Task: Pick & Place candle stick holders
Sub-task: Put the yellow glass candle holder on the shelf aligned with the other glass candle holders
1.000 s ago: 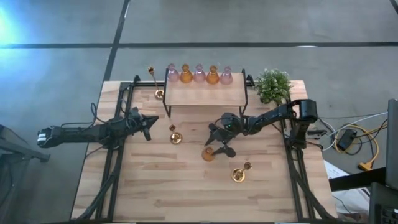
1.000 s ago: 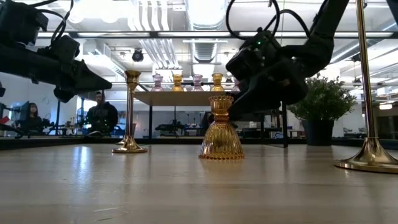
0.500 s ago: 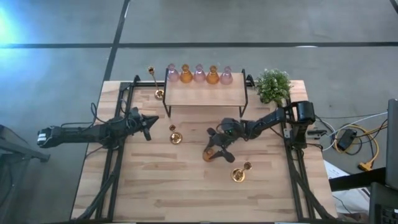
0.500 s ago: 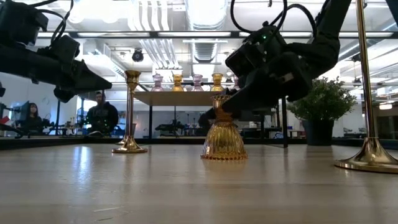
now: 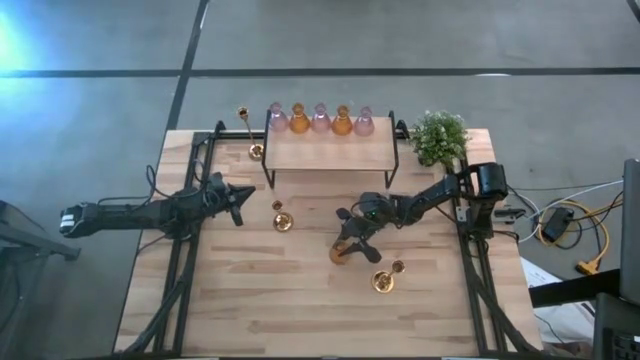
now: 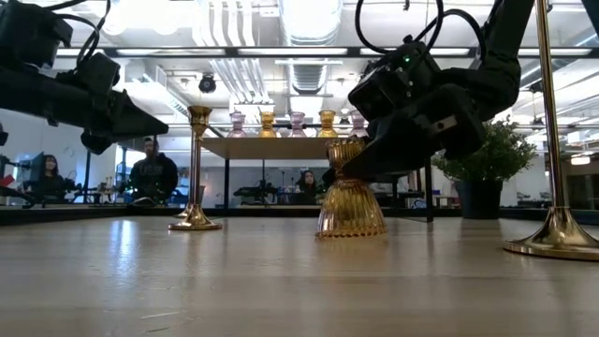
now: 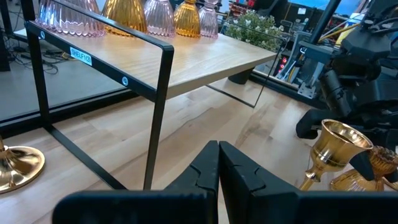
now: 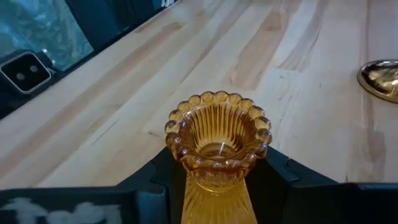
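Right tool (image 8: 214, 177) pinching neck of amber ribbed bell-shaped glass holder (image 6: 350, 198), upright on counter (image 5: 300, 300) mid-right, axis vertical between fingers. Shelf (image 5: 330, 155) lies behind. Left tool (image 7: 217, 168) pressed together, waiting well apart at left.

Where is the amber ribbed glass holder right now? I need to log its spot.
In the high view the amber ribbed glass holder stands mid-table, right of centre, between the right gripper's fingers, near a gold candlestick.
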Motion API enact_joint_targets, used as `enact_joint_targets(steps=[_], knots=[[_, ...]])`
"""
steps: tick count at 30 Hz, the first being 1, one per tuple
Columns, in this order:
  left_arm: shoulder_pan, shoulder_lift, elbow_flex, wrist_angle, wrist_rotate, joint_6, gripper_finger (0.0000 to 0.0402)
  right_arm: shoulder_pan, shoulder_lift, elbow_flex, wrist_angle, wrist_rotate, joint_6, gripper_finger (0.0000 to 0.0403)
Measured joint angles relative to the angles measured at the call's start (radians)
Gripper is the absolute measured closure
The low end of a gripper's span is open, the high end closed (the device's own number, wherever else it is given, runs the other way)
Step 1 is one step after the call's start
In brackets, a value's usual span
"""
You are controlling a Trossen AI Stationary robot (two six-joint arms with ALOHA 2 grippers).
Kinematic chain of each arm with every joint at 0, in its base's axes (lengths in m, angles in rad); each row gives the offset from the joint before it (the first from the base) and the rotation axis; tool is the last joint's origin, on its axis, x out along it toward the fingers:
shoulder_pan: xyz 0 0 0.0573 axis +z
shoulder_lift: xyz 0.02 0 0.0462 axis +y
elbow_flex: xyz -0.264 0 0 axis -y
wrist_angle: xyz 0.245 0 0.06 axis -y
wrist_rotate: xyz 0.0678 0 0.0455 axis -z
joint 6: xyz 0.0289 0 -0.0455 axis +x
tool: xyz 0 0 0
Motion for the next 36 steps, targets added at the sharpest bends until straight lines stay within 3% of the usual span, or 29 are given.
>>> enact_joint_targets(steps=[6,15,22,26,30,36], knots=[[0.0,0.0,0.0,0.0,0.0,0.0,0.0388,0.0,-0.03,-0.004,0.0,0.0,0.095,0.0281],[0.0,0.0,0.0,-0.001,0.0,0.0,0.0388,-0.002,-0.21,-0.003,-0.098,0.04,0.127,0.0282],[0.0,0.0,0.0,-0.002,0.0,0.0,0.0388,-0.02,-0.435,0.049,-0.384,0.271,0.043,0.0281],[0.0,0.001,0.0,-0.009,0.0,0.0,0.0388,-0.049,-0.544,0.102,-0.495,0.477,0.048,0.0282],[0.0,0.001,0.0,-0.008,0.0,0.0,0.0388,-0.098,-0.58,0.132,-0.516,0.666,0.107,0.0281],[0.0,0.001,0.0,-0.008,0.0,0.0,0.0388,-0.179,-0.576,0.209,-0.567,0.793,0.205,0.0283]])
